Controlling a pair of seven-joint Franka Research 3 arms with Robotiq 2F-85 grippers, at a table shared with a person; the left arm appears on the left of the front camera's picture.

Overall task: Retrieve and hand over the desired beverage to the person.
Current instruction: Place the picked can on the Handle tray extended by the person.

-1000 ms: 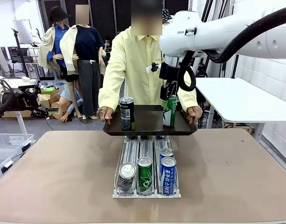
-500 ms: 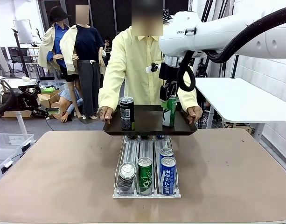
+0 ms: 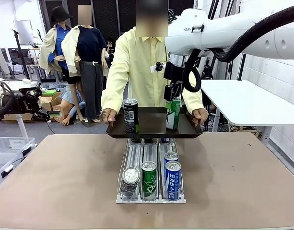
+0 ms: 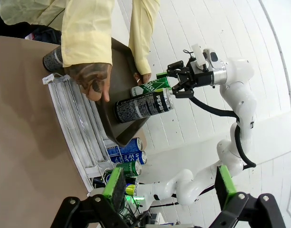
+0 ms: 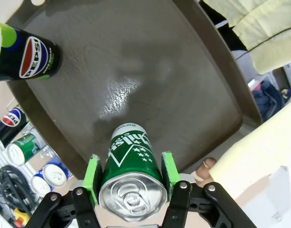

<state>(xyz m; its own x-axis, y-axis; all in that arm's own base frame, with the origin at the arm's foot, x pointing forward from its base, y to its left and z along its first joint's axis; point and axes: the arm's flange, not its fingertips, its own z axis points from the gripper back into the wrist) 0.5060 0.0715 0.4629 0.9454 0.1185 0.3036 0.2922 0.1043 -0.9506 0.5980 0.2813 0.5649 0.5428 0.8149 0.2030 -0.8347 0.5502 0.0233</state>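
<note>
Person [image 3: 137, 67] at the desk's [image 3: 65, 182] far side holds a dark tray [image 3: 151, 127] carrying a black Pepsi can [image 3: 131, 115] and a green can [image 3: 173, 113], which the right gripper [image 3: 174, 96] flanks from above. Left wrist view: left gripper [image 4: 169, 183] jaws spread wide, holding nothing. Right wrist view: right gripper [image 5: 128, 173] pads [image 5: 92, 173] sit beside the green can [image 5: 128, 161] standing on the tray [image 5: 183, 71]; whether they clench it I cannot tell.
</note>
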